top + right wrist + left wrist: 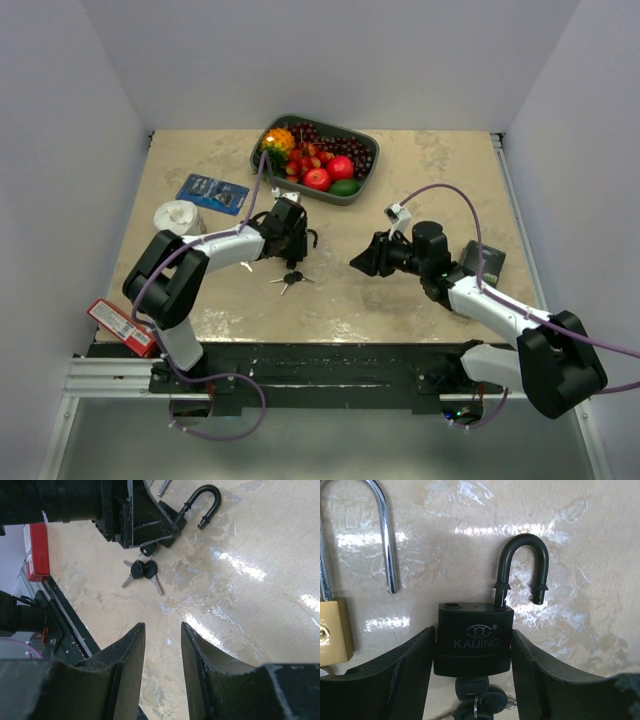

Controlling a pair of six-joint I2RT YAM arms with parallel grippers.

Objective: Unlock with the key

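On the marbled table, near its middle, the left gripper clamps the body of the black padlock. Its shackle stands swung open, one leg clear of the body. A key sits in the keyhole below, and spare keys lie just beside it. Well to the right, the right gripper hovers empty, its fingers narrowly parted.

table: beige marbled top | on it: fruit tray; blue packet; black padlock; brass padlock; keys
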